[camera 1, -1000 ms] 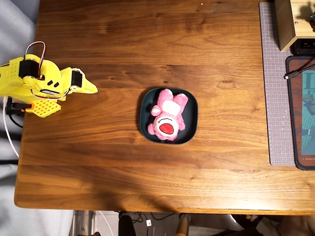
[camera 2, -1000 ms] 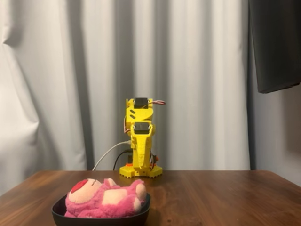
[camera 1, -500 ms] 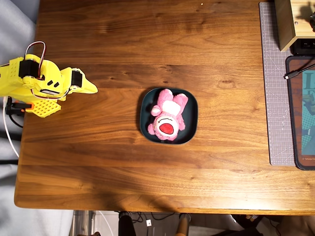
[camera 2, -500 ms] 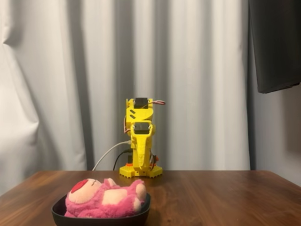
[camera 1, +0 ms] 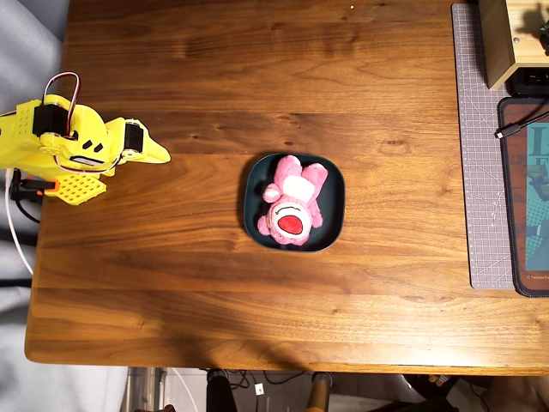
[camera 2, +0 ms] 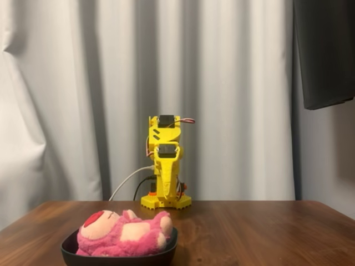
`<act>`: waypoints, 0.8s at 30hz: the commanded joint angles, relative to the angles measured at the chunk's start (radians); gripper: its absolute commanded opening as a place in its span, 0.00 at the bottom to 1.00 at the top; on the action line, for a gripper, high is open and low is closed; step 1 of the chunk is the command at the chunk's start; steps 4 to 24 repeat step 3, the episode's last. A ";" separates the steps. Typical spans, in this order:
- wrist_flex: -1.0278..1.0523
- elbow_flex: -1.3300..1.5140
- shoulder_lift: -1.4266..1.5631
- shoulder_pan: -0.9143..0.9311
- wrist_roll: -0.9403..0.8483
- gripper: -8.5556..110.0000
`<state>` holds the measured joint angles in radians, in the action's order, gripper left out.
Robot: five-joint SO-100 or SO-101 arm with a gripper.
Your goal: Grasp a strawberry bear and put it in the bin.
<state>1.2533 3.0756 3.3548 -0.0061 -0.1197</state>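
Looking down, we see the brown wooden worktop (camera 1: 257,103) with the folded yellow plastic arm (camera 1: 64,142) at its left edge, jaws (camera 1: 159,155) drawn together and empty. Well apart, mid-worktop, the shallow dark teal square bin (camera 1: 332,215) holds the fluffy pink strawberry bear (camera 1: 292,202), lying on its back.

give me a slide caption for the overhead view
Pink bear lying face up in the teal bin at the table's middle, the yellow arm's hand folded back at the left edge.

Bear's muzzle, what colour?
Cream, on a pink strawberry bear lying in the dark teal bin. Clearest in the overhead view.
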 commanded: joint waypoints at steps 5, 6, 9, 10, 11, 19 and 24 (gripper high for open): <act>0.005 -0.017 0.029 -0.018 0.000 0.07; 0.005 -0.017 0.029 -0.018 0.000 0.07; 0.005 -0.017 0.029 -0.018 0.000 0.07; 0.005 -0.017 0.029 -0.018 0.000 0.07; 0.005 -0.017 0.029 -0.018 0.000 0.07; 0.005 -0.017 0.029 -0.018 0.000 0.07; 0.005 -0.017 0.029 -0.018 0.000 0.07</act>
